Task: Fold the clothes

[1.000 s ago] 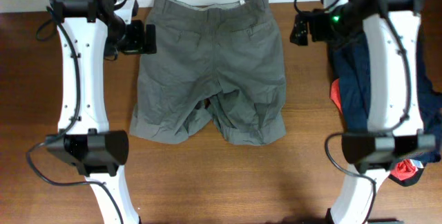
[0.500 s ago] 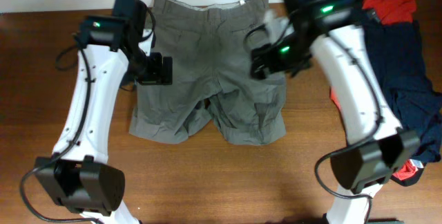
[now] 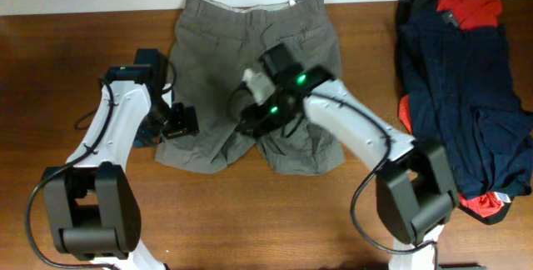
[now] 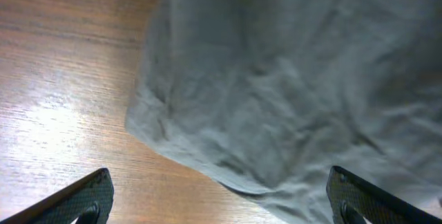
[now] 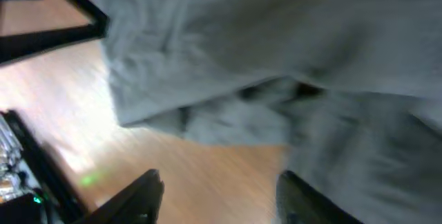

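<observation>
The grey-khaki shorts (image 3: pixel 250 78) lie flat on the wooden table (image 3: pixel 67 70), waistband at the far edge, legs toward me. My left gripper (image 3: pixel 183 122) hovers at the outer hem of the left leg. In the left wrist view it (image 4: pixel 221 207) stands wide open, with the hem's corner (image 4: pixel 207 155) between the fingers. My right gripper (image 3: pixel 252 117) is over the crotch between the two legs. In the blurred right wrist view it (image 5: pixel 217 200) is open over bare wood, one finger (image 5: pixel 314 200) at the shorts' (image 5: pixel 290 51) edge. Nothing is held.
A heap of dark navy (image 3: pixel 458 95) and bright red (image 3: pixel 466 7) garments lies at the right side of the table. A red corner (image 3: pixel 483 207) shows at its near end. Bare wood runs along the front edge.
Both arms have come forward from the table's back. The right arm swung left across the shorts to the crotch, uncovering the navy heap, and its jaws narrowed. The left gripper moved down to the left hem.
</observation>
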Tool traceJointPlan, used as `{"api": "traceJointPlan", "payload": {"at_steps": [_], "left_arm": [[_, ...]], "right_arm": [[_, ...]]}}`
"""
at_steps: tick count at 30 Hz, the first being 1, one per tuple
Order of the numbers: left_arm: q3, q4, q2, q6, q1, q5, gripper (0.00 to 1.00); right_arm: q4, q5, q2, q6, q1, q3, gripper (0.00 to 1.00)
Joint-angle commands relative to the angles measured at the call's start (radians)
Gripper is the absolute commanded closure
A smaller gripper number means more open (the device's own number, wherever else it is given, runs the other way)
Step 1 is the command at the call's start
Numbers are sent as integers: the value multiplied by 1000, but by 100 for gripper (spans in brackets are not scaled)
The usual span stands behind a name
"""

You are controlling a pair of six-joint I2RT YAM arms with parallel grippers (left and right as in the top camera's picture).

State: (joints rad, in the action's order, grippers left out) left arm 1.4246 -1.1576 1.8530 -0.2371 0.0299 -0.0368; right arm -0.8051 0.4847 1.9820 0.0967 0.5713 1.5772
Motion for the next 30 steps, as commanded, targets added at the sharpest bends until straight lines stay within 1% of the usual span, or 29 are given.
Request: {"api": "traceJointPlan", "payload": {"at_steps": [1, 5, 8, 10, 11, 14, 16, 17, 18, 19, 21, 26, 28, 29, 30], "left_arm": [[-40, 16, -29, -17, 0, -32, 3], [-64, 51, -29, -17, 0, -36, 5], [-101, 102, -29, -27, 0, -39, 10], [-136, 137, -29, -40, 0, -38, 11], [-150, 152, -29, -40, 0, -38, 16], [-187, 199, -29, -48, 0, -38, 21], [-196, 225, -29, -62, 0, -38, 31], [-196, 235, -29, -63, 0, -38, 40], [-196, 246, -29, -63, 0, -39, 47], [-196, 257, -29, -66, 0, -39, 52], [-196, 275, -29, -66, 0, -47, 59], [-195, 313, -29, -92, 0, -64, 62], [-195, 320, -29, -92, 0, -76, 66], [-195, 320, -29, -92, 0, -76, 70], [-195, 320, -29, -92, 0, -76, 75]], "right_arm": [[18, -27, -5, 82, 50, -48, 50], [36, -59, 13, 82, 58, -77, 50], [90, -98, 30, 97, 56, -100, 49], [109, -101, 56, 104, 56, -102, 42], [114, -102, 66, 103, 56, -102, 40], [135, -104, 101, 114, 56, -102, 39], [161, -104, 103, 123, 56, -102, 40], [172, -104, 103, 124, 56, -102, 43], [184, -104, 103, 131, 56, -102, 46], [189, -105, 104, 135, 56, -102, 49], [200, -106, 111, 149, 57, -102, 51], [254, -112, 152, 175, 57, -102, 51], [268, -112, 154, 176, 57, -102, 52], [268, -112, 154, 180, 57, -102, 57], [269, -112, 154, 195, 57, -102, 66]]}}
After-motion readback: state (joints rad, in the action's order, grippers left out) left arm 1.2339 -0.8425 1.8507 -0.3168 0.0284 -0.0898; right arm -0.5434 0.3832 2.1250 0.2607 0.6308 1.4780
